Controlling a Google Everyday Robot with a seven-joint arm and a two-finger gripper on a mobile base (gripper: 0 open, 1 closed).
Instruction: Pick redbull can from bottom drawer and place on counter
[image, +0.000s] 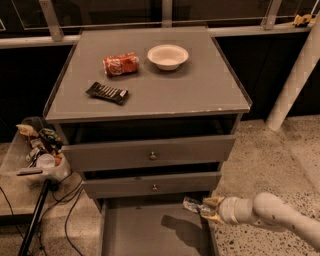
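The redbull can (192, 204), small and silvery, is held in my gripper (204, 208), which reaches in from the lower right on a pale arm. The gripper is shut on the can and holds it above the right side of the open bottom drawer (140, 231), just below the middle drawer's front. The can's shadow falls on the drawer floor. The counter (200, 92) is the grey cabinet top above.
On the counter lie a red-orange soda can (121, 64) on its side, a white bowl (168, 56) and a dark snack bar (107, 92). Two knobbed drawers stand slightly open. A bin of clutter (36, 150) and cables are at the left, a white post (295, 75) at the right.
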